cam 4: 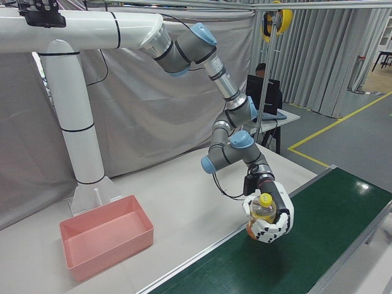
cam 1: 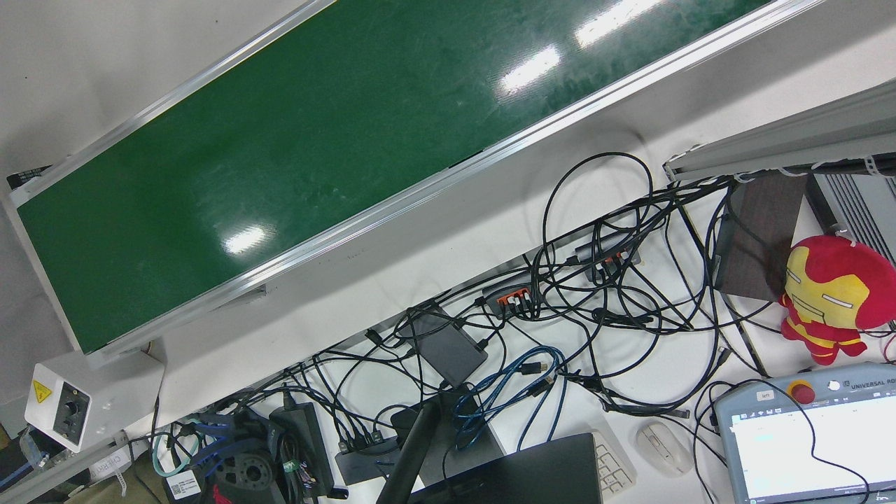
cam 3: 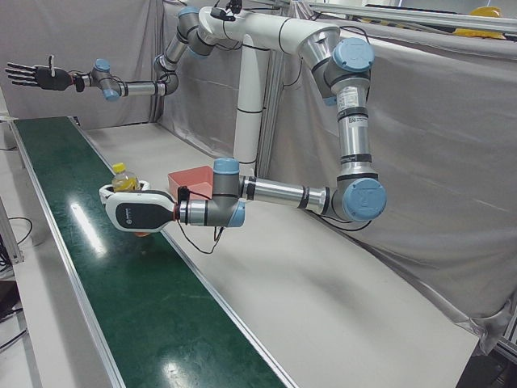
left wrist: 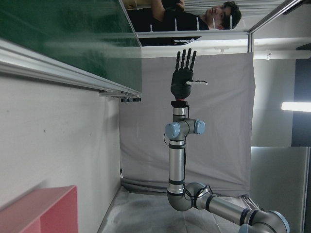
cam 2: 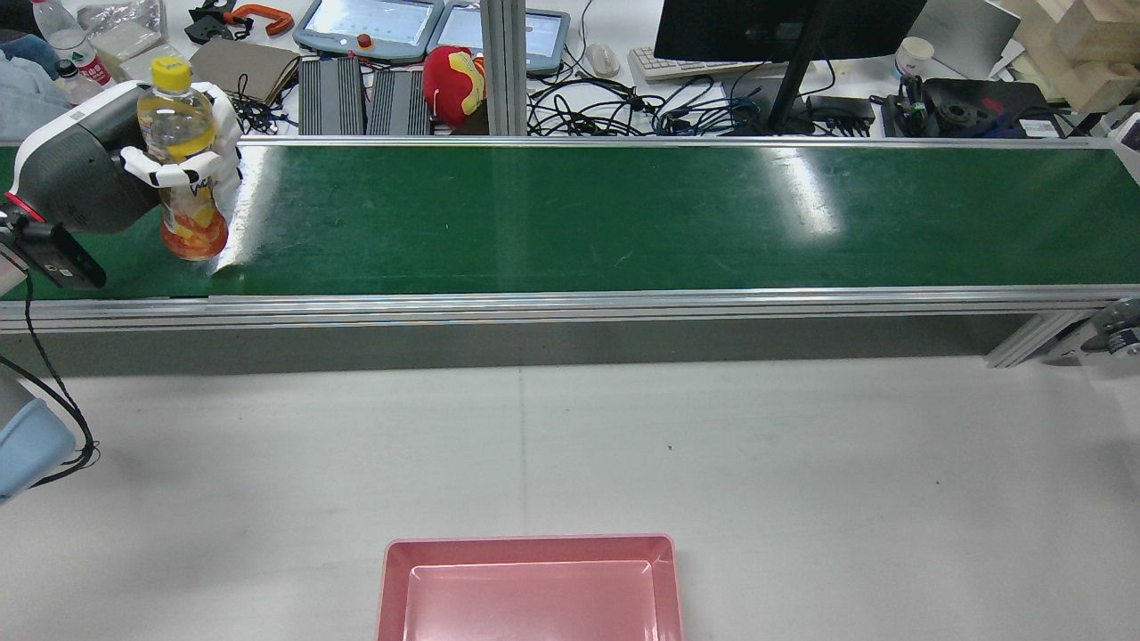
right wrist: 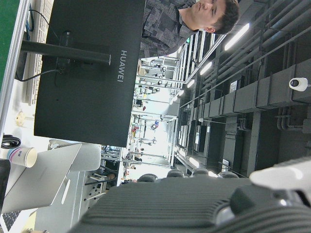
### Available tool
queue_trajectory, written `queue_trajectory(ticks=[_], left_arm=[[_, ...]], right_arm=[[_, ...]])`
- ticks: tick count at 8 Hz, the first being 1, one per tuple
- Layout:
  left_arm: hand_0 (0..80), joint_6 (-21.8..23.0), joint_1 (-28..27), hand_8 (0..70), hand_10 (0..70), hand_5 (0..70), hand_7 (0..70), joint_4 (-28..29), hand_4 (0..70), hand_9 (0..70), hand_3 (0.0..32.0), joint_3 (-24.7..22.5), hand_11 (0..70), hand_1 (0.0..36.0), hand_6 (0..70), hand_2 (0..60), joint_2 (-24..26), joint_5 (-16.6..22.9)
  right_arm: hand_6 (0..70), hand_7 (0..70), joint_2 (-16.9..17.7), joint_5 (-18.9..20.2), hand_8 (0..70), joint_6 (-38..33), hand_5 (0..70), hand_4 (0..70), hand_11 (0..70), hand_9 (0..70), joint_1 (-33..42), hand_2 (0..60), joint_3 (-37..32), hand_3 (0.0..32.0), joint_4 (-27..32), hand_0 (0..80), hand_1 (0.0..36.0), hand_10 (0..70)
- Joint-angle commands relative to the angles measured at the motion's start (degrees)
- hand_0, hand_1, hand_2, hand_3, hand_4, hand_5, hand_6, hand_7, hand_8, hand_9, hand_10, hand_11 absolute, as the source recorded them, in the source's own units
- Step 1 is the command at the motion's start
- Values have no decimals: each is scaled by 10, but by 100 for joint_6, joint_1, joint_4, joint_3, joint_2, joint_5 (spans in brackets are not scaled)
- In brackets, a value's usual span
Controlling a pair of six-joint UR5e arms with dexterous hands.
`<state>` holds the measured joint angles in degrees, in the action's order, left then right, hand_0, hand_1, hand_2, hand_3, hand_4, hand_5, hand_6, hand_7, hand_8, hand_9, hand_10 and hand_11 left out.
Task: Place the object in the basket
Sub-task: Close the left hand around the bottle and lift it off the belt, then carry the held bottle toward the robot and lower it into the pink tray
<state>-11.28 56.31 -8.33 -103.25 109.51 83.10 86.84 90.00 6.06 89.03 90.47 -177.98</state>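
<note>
A clear bottle (cam 2: 183, 160) of orange drink with a yellow cap stands upright at the left end of the green conveyor belt (cam 2: 623, 218). My white left hand (cam 2: 134, 169) is shut on it, fingers wrapped round its middle. I cannot tell whether its base touches the belt. The hand (cam 3: 133, 212) and bottle (cam 3: 121, 179) also show in the left-front view, and the hand (cam 4: 269, 223) and bottle (cam 4: 263, 211) in the right-front view. The pink basket (cam 2: 530, 588) sits empty on the grey table, near the rear edge. My black right hand (cam 3: 32, 77) is open, fingers spread, raised high beyond the belt's far end (left wrist: 184, 77).
A desk beyond the belt holds cables (cam 1: 595, 294), a monitor (cam 2: 784, 27), teach pendants (cam 2: 370, 22) and a red plush toy (cam 2: 454, 76). A person (right wrist: 194, 19) sits behind the monitor. The belt's aluminium rail (cam 2: 570, 307) runs between belt and table.
</note>
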Motion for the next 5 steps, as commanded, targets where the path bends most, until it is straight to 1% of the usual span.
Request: queue_trajectory(ticks=[1, 2, 3, 5], left_arm=[[797, -23, -977, 700, 645, 700, 700, -904, 700, 700, 0, -1107, 700, 360, 700, 600, 385, 13], [797, -75, -1408, 700, 632, 700, 700, -1203, 700, 700, 0, -1345, 700, 360, 700, 600, 534, 13], [800, -145, -1830, 700, 623, 700, 700, -1397, 700, 700, 0, -1391, 700, 360, 700, 600, 684, 13], [800, -548, -2542, 700, 610, 700, 700, -1443, 700, 700, 0, -1461, 700, 360, 700, 600, 852, 13]], right_arm=[[0, 0, 0, 0, 0, 0, 0, 0, 0, 0, 0, 0, 6, 0, 0, 0, 0, 0], [0, 0, 0, 0, 0, 0, 0, 0, 0, 0, 0, 0, 6, 0, 0, 0, 0, 0], [0, 0, 0, 9, 0, 0, 0, 0, 0, 0, 0, 0, 6, 0, 0, 0, 0, 0], [0, 0, 0, 0, 0, 0, 0, 0, 0, 0, 0, 0, -3, 0, 0, 0, 0, 0]])
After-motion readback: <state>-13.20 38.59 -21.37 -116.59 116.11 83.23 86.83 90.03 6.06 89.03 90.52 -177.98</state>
